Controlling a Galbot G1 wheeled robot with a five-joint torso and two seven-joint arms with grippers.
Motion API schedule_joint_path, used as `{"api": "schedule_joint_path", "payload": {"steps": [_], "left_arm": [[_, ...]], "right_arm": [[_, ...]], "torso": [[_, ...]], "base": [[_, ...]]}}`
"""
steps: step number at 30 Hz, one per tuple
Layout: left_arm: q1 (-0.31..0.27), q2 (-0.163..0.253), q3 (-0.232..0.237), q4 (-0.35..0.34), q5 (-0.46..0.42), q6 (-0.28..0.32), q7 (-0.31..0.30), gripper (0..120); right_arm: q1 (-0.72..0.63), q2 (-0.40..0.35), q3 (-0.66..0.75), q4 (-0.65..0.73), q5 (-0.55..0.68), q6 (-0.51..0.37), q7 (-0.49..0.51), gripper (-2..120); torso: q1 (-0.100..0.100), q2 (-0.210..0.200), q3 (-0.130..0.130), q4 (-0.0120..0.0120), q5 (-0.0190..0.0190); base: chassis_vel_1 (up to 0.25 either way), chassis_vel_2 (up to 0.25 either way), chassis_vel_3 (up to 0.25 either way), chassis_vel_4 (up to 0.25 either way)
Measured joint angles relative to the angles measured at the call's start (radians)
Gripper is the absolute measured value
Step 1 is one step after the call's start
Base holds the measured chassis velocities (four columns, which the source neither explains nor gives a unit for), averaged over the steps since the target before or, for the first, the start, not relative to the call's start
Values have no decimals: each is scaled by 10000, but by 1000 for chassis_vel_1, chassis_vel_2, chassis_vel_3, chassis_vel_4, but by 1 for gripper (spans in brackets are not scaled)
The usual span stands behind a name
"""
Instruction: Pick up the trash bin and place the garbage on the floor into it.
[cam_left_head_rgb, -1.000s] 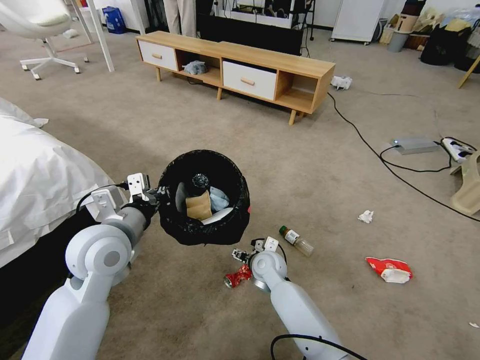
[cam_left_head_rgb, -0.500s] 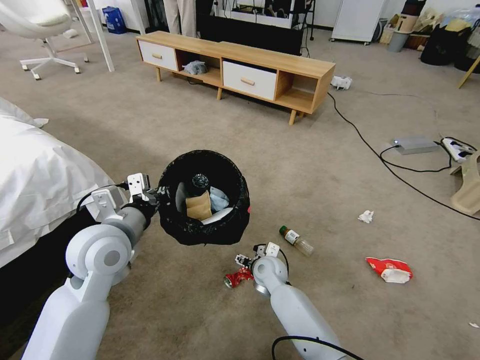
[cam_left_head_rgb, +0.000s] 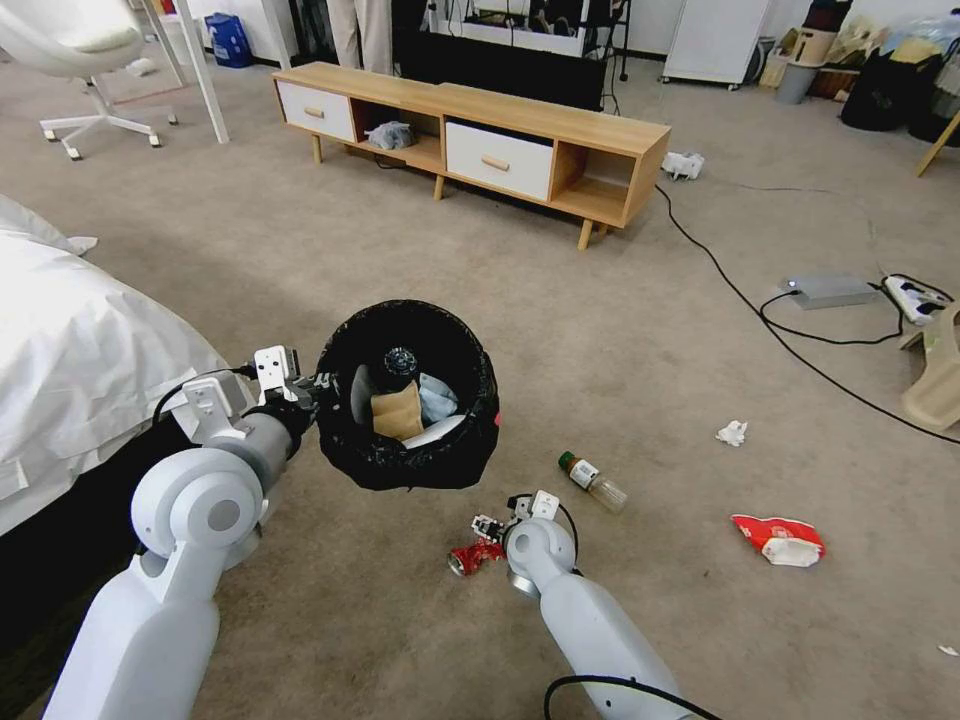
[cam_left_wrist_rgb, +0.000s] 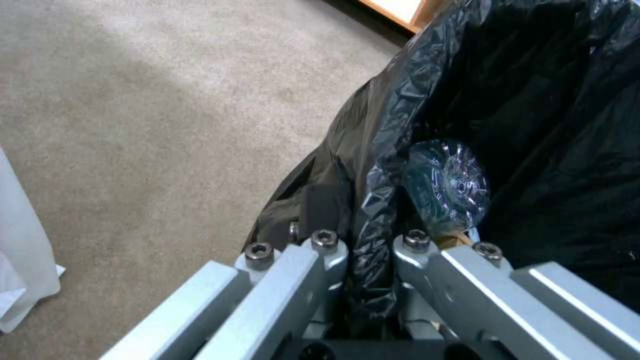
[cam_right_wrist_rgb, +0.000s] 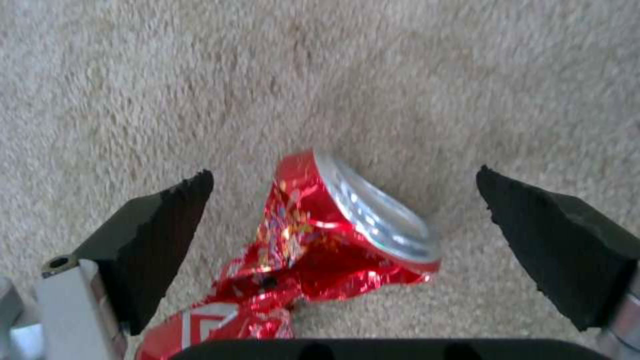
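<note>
Head: my left gripper (cam_left_head_rgb: 312, 388) holds the trash bin (cam_left_head_rgb: 408, 395) aloft; crushed can (cam_left_head_rgb: 476, 555) on the floor (cam_left_head_rgb: 620, 340) | Left wrist: jaws clamp the bag-lined rim | Right wrist: my right gripper (cam_right_wrist_rgb: 343, 200), released, straddles the can.

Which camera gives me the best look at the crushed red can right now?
The right wrist view: the crushed red can lies on the floor between the open right gripper's fingers. The head view shows it small, beside the right gripper.
</note>
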Motion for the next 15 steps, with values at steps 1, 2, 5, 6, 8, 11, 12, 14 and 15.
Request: {"api": "schedule_joint_path", "payload": {"steps": [1, 2, 5, 6, 8, 11, 12, 14, 15], "left_arm": [[-2, -4, 0, 2, 0, 0, 0, 0], [-8, -10, 3, 10, 3, 0, 0, 0], [-23, -18, 13, 30, 8, 0, 0, 0], [-23, -18, 13, 30, 8, 0, 0, 0], [-36, -31, 21, 41, 14, 0, 0, 0], [-40, -44, 26, 43, 19, 0, 0, 0], [-40, -50, 28, 45, 23, -1, 0, 0], [-40, -53, 29, 52, 33, -1, 0, 0], [-39, -53, 29, 58, 42, -1, 0, 0]], "right_arm": [[-18, 0, -25, 5, 1, -21, 0, 100], [-40, -3, -50, 17, 1, -39, 2, 100], [-84, -17, -73, 45, 1, -68, 8, 100], [-84, -17, -73, 45, 1, -68, 8, 100], [-116, -32, -80, 51, 2, -85, 17, 100], [-161, -45, -96, 55, 1, -100, 24, 100], [-188, -60, -114, 57, -5, -106, 24, 100], [-215, -80, -135, 61, -24, -110, 18, 100], [-223, -90, -141, 71, -34, -112, 13, 100]], "torso": [[0, 0, 0, 0, 0], [0, 0, 0, 0, 0], [0, 0, 0, 0, 0], [0, 0, 0, 0, 0], [0, 0, 0, 0, 0], [1, 0, 0, 0, 0], [0, 0, 0, 0, 0], [0, 0, 0, 0, 0], [0, 0, 0, 0, 0]], "base": [[0, 0, 0, 0], [0, 0, 0, 0], [0, 0, 0, 0], [0, 0, 0, 0], [0, 0, 0, 0], [0, 0, 0, 0], [0, 0, 0, 0], [0, 0, 0, 0], [0, 0, 0, 0]]}}
